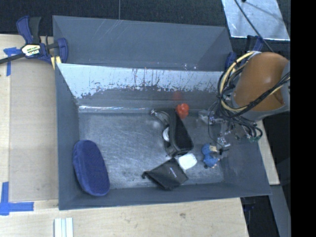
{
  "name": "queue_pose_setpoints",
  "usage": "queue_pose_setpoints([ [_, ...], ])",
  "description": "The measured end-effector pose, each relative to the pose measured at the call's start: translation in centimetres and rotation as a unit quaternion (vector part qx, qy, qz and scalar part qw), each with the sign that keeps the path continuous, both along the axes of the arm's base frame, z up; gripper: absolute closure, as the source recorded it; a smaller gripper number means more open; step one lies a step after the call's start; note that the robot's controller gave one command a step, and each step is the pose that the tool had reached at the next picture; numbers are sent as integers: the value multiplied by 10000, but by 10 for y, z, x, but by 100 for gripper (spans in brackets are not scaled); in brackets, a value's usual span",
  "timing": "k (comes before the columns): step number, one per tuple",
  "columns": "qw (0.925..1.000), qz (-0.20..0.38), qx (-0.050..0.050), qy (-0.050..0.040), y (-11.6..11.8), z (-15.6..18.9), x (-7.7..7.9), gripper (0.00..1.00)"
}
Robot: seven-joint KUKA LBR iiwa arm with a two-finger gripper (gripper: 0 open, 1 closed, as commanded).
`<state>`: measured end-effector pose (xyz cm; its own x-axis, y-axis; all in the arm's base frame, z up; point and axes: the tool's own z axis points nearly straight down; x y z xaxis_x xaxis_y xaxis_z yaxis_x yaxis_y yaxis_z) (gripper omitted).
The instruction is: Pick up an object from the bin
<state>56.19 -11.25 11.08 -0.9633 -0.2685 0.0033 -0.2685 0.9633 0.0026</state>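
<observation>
light: dim surroundings | glare: bin (pixel 148 80) back wall (pale band) | floor: soft sheen

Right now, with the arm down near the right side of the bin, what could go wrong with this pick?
The gripper sits close to the bin's sloping right wall, so a descent might scrape it. The small blue thing just below it is tiny and could slip out or be pushed away. The white block lies near that blue thing, so a grasp might nudge it too.

Single camera high above bin (pixel 123 130), tilted toward far wall; whole bin framed; arm (pixel 259 83) at frame right.
</observation>
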Motion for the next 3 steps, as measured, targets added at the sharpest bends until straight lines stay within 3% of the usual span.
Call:
queue_pose_setpoints([
  [1, 9998, -192, -20, -9, -44, -38, -51, 0],
  [2, 9999, -147, -10, -30, -40, -38, -49, 100],
  [3, 10000, -22, -24, -74, -34, 99, -72, 100],
])
